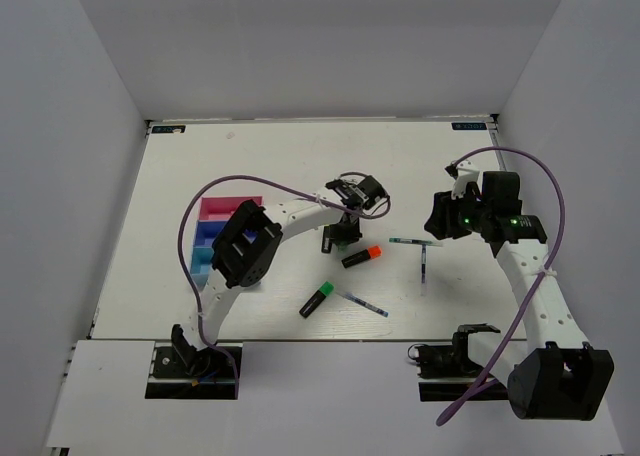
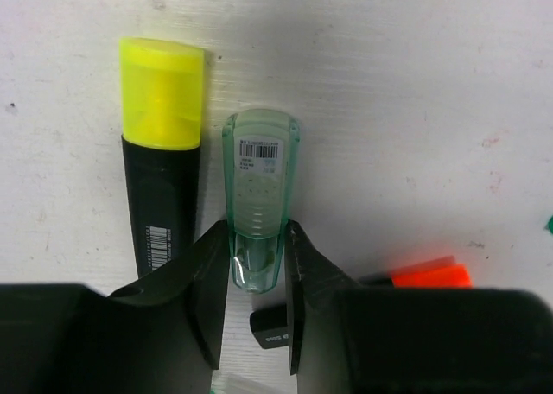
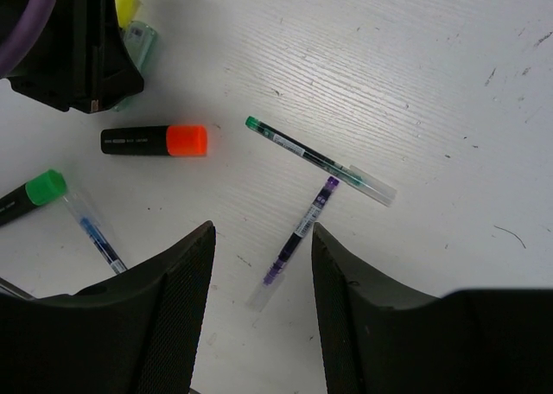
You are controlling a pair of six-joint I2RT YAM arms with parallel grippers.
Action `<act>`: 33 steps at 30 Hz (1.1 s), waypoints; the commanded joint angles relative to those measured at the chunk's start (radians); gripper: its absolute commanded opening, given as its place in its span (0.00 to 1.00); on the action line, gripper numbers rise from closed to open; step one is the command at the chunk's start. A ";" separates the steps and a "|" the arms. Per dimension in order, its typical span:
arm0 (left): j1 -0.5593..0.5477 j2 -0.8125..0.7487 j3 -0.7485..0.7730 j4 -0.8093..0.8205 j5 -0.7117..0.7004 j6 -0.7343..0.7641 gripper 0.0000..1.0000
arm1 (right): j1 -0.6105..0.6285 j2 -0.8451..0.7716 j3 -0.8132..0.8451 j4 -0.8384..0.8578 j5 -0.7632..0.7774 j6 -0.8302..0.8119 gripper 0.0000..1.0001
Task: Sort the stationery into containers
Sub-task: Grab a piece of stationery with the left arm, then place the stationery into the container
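Note:
My left gripper [image 2: 257, 273] is low over the table, its jaws pressed against both sides of the pale teal marker [image 2: 259, 187], which lies flat. A yellow-capped highlighter [image 2: 160, 178] lies right beside it. In the top view the left gripper [image 1: 335, 238] is mid-table. An orange-capped highlighter [image 1: 362, 257] and a green-capped one [image 1: 317, 300] lie nearby. My right gripper [image 3: 263, 264] is open and empty above a purple pen [image 3: 298, 234]; a green pen [image 3: 320, 159] lies just beyond. The magenta [image 1: 222, 208], blue [image 1: 205, 233] and light blue [image 1: 200, 259] trays sit at the left, partly hidden by my left arm.
A thin blue pen [image 1: 362, 303] lies next to the green-capped highlighter. The black end of the orange-capped highlighter lies under my left jaws. White walls close the table in at the back and sides. Purple cables arc over both arms.

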 commanded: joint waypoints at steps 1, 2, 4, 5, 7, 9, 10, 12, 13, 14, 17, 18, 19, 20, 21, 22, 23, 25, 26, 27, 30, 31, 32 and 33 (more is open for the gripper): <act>-0.011 0.046 -0.070 -0.006 0.068 0.113 0.00 | -0.007 -0.010 0.001 -0.001 -0.025 0.005 0.52; -0.017 0.035 -0.055 0.005 0.100 0.138 0.00 | -0.005 -0.009 0.001 -0.004 -0.029 0.005 0.54; -0.053 -0.034 -0.036 0.021 0.086 0.237 0.00 | -0.005 -0.007 -0.002 0.001 -0.037 0.000 0.61; -0.056 -0.059 -0.038 0.022 0.084 0.266 0.00 | -0.005 -0.018 -0.002 0.004 -0.039 -0.004 0.63; -0.050 -0.161 -0.073 0.021 0.064 0.265 0.00 | -0.004 0.000 -0.002 0.002 -0.040 -0.005 0.63; -0.015 -0.258 -0.111 0.019 0.049 0.242 0.00 | -0.005 0.003 -0.003 0.001 -0.043 -0.008 0.59; 0.014 -0.324 -0.137 0.039 0.053 0.231 0.00 | -0.002 0.006 -0.002 -0.002 -0.045 -0.009 0.55; 0.074 -0.425 -0.248 0.070 0.049 0.184 0.00 | -0.007 0.006 -0.005 -0.001 -0.049 -0.011 0.00; 0.119 -0.489 -0.306 0.102 0.056 0.163 0.00 | -0.005 0.011 -0.005 -0.001 -0.052 -0.011 0.00; 0.163 -0.546 -0.361 0.108 0.062 0.140 0.00 | -0.005 0.011 -0.006 -0.001 -0.058 -0.009 0.00; 0.260 -0.648 -0.461 0.145 0.053 0.103 0.00 | -0.003 0.016 -0.012 0.005 -0.072 -0.018 0.00; 0.278 -0.663 -0.489 0.148 0.053 0.092 0.00 | -0.003 0.019 -0.014 0.005 -0.068 -0.017 0.00; 0.321 -0.697 -0.499 0.152 0.052 0.084 0.00 | -0.003 0.020 -0.015 0.010 -0.066 -0.015 0.00; 0.335 -0.708 -0.530 0.154 0.050 0.066 0.00 | -0.002 0.022 -0.017 0.009 -0.066 -0.015 0.00; 0.350 -0.717 -0.541 0.162 0.046 0.060 0.00 | -0.003 0.025 -0.015 0.007 -0.065 -0.015 0.00; 0.392 -0.740 -0.552 0.166 0.041 0.050 0.00 | -0.002 0.028 -0.015 0.008 -0.063 -0.017 0.00; 0.409 -0.744 -0.578 0.171 0.036 0.018 0.00 | -0.003 0.031 -0.015 0.007 -0.063 -0.015 0.00; 0.452 -0.761 -0.593 0.177 0.004 -0.003 0.00 | -0.003 0.033 -0.015 0.007 -0.060 -0.018 0.00; 0.464 -0.763 -0.599 0.171 -0.011 -0.035 0.00 | -0.002 0.033 -0.015 0.007 -0.059 -0.015 0.00; 0.472 -0.761 -0.602 0.171 -0.058 -0.042 0.00 | -0.005 0.034 -0.017 0.008 -0.059 -0.017 0.00; 0.507 -0.758 -0.607 0.177 -0.103 -0.074 0.00 | -0.005 0.033 -0.017 0.007 -0.054 -0.017 0.00; 0.528 -0.757 -0.608 0.179 -0.117 -0.089 0.00 | -0.005 0.034 -0.015 0.005 -0.051 -0.015 0.00; 0.536 -0.754 -0.612 0.198 -0.122 -0.091 0.00 | -0.005 0.033 -0.015 0.010 -0.051 -0.017 0.00; 0.561 -0.757 -0.616 0.205 -0.122 -0.107 0.00 | -0.003 0.034 -0.017 0.009 -0.051 -0.017 0.00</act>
